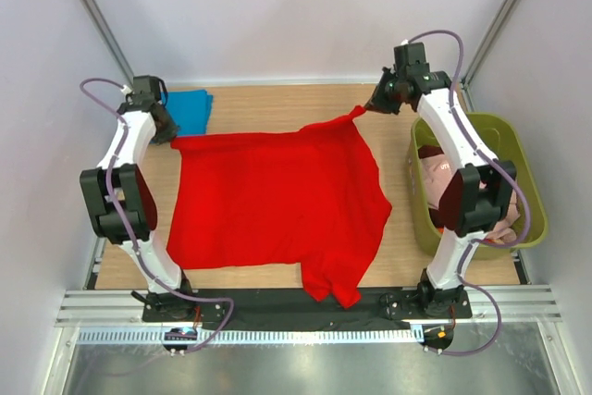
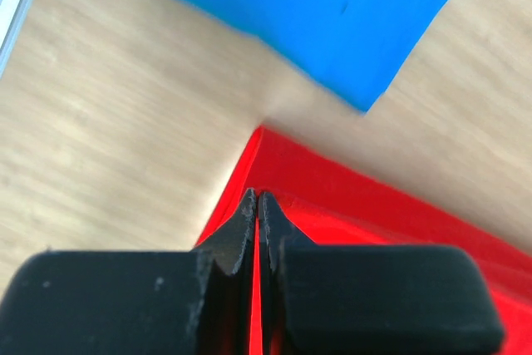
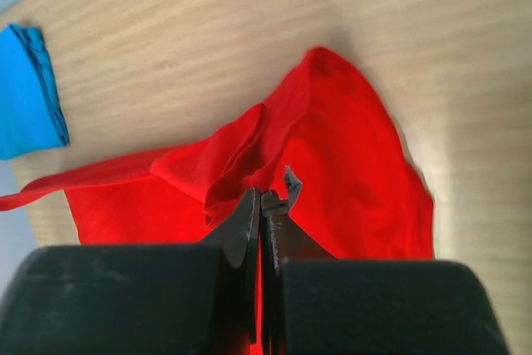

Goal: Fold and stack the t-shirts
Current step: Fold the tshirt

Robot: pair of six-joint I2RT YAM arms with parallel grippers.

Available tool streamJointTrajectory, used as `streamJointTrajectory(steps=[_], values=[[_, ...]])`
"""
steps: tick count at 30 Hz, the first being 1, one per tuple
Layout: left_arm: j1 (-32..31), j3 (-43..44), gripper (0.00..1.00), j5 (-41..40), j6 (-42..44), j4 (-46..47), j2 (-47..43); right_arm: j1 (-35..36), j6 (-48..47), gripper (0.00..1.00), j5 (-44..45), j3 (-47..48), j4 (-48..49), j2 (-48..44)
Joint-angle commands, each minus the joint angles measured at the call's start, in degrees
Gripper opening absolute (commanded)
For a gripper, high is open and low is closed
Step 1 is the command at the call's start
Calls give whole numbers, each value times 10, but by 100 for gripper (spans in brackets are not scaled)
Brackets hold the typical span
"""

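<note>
Both arms are the same build. Left arm (image 1: 125, 150) and right arm (image 1: 450, 131): white link shells, bulky black joint housings. A lilac cable (image 1: 100, 81) comes off each wrist behind the gripper and ends at a black base (image 1: 166, 302). Left gripper (image 2: 257, 199) and right gripper (image 3: 260, 199): matte black fingers (image 2: 237, 239), ridged inner faces, blocky black body behind.

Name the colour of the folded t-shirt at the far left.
The folded t-shirt is bright blue, clearest in the left wrist view.
</note>
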Motion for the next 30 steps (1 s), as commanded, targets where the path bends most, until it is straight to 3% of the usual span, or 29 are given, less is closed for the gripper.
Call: streamJointTrajectory(steps=[1, 8, 23, 30], values=[[0, -34, 0, -19, -19, -60, -51, 4, 19, 1, 9, -43, -49, -63], [-1, -107, 0, -28, -20, -90, -80, 3, 1, 1, 15, -129, -74, -128], [-1, -125, 0, -47, -28, -115, -37, 3, 18, 1, -16, -301, -52, -185], [-1, -128, 0, -63, -28, -113, -18, 5, 24, 1, -27, -334, -42, -182]])
